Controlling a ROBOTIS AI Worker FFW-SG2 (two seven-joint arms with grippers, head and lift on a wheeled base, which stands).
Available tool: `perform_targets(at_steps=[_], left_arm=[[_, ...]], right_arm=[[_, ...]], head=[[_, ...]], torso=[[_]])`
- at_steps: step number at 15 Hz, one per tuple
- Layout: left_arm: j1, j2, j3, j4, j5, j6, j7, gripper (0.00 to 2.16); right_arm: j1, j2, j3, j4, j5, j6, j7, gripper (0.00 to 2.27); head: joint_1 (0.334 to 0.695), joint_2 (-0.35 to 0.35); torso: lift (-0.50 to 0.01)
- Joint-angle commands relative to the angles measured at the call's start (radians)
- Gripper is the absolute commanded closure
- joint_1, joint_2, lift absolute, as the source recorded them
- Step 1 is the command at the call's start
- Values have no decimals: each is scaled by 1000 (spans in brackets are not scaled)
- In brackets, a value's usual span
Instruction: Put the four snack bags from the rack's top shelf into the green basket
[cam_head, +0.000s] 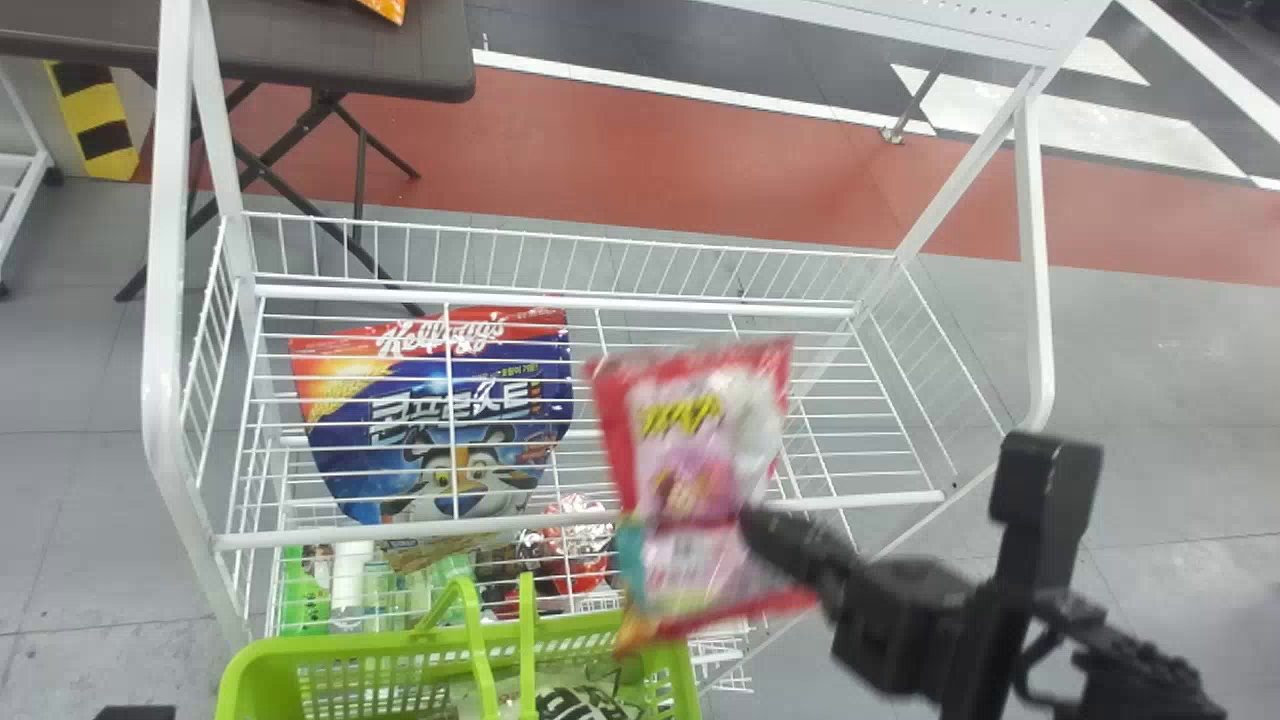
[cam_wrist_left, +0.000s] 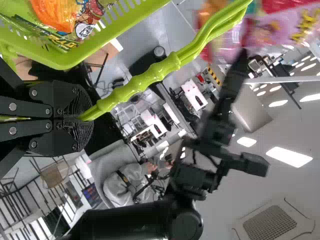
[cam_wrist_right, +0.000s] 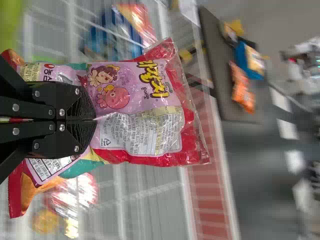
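My right gripper (cam_head: 765, 530) is shut on a red and pink snack bag (cam_head: 690, 480), which hangs beyond the basket's right rim, in front of the rack. In the right wrist view the gripper (cam_wrist_right: 92, 120) pinches the pink bag (cam_wrist_right: 135, 100) at its middle. The green basket (cam_head: 350, 650) stands at the bottom of the head view with a snack bag (cam_head: 590, 705) inside. In the left wrist view my left gripper (cam_wrist_left: 82, 119) is shut on the basket's green handle (cam_wrist_left: 150, 72), and an orange-and-green bag (cam_wrist_left: 60, 17) lies in the basket.
The white wire rack (cam_head: 560, 300) stands ahead, with a large blue cereal bag (cam_head: 430, 420) below its top wires at the left. Bottles (cam_head: 350, 585) and red packages (cam_head: 575, 550) sit lower. A dark table (cam_head: 330, 50) is behind, with an orange bag at its edge.
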Motion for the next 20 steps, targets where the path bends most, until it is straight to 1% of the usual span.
perform_targets(at_steps=[1,2,5,8,11,13,15,16,17,18,20], left_arm=[[0,-1,0,0,0,0,0,2078],[0,-1,0,0,0,0,0,2078],[0,-4,-1,0,0,0,4,2078],[0,-4,-1,0,-1,0,2,2078],[6,-4,0,0,0,-12,2,2078],[6,-4,0,2,-1,-15,4,2078],[3,-4,-1,2,-1,-15,5,2078],[3,-4,-3,2,-1,-15,5,2078],[3,-4,-3,0,-1,-15,5,2078],[6,-4,-3,-1,-1,-15,4,2078],[8,-4,-3,-3,-1,-15,2,2078]], right_arm=[[30,7,-61,-16,-113,264,52,2108],[41,13,-87,-21,-153,312,82,2108],[56,14,-106,-25,-186,312,149,2108],[80,11,-52,-18,-149,312,154,2111],[96,-4,-46,-16,-104,312,166,2111],[108,-21,-26,-12,-80,312,166,2111],[110,-41,20,2,-55,312,163,2081],[110,-56,46,5,-37,312,160,1632],[103,-56,52,4,-26,312,155,451],[85,-56,51,4,-21,312,155,-2],[59,-56,40,-10,-23,312,177,12]], head=[[695,-350],[695,-350],[695,-350],[695,-350],[695,-350],[695,-350],[695,-350],[695,-350],[695,-350],[695,-350],[695,-350]], torso=[[0],[0],[0],[0],[0],[0],[0],[0],[0],[0],[0]])
